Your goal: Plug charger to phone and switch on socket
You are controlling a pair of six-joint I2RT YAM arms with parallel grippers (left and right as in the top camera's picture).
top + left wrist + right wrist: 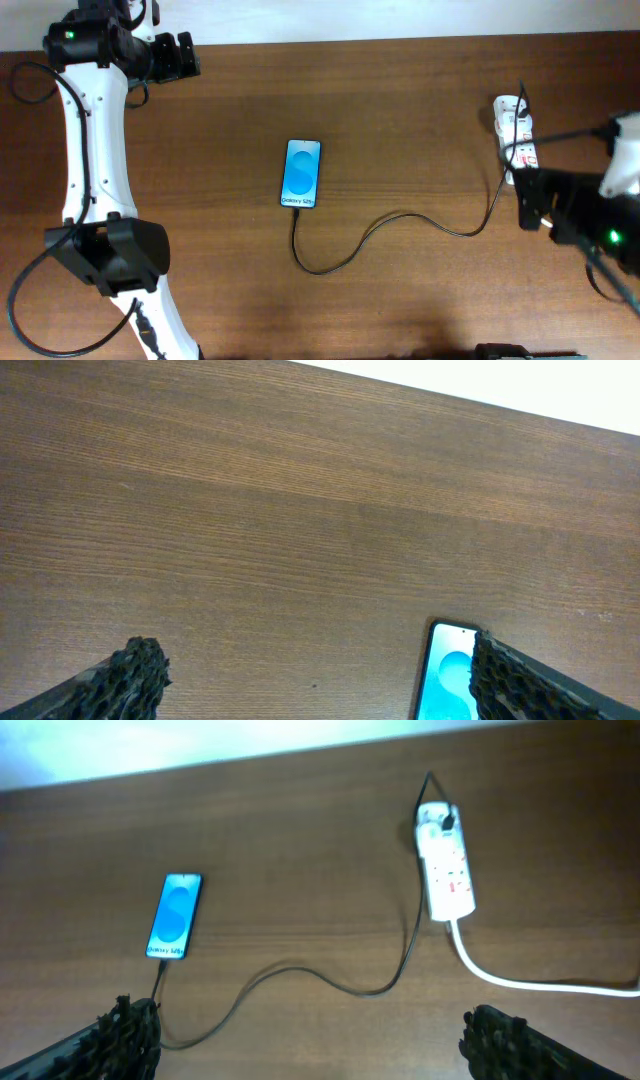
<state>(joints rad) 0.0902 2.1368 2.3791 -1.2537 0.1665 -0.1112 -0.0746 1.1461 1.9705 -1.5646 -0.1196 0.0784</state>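
Your left gripper (315, 665) is released, its fingers (135, 678) spread wide over bare table (400, 100) at the top-left of the overhead view. It is well apart from the phone (302, 173), though the phone's top edge shows just beside the right finger in the left wrist view. The phone lies flat at the middle of the table, its blue screen lit. The charger (400, 216) meets its bottom edge, loops below it, then curves right and climbs along the side of the socket (515, 135) to that strip's upper end. You cannot tell whether the tip is fully seated. Your right gripper (310, 1020) is also released, its jaws far apart, and in the overhead view it sits just beside the socket's lower end, where the white cord (520, 978) leaves. The red switches are too small to read.
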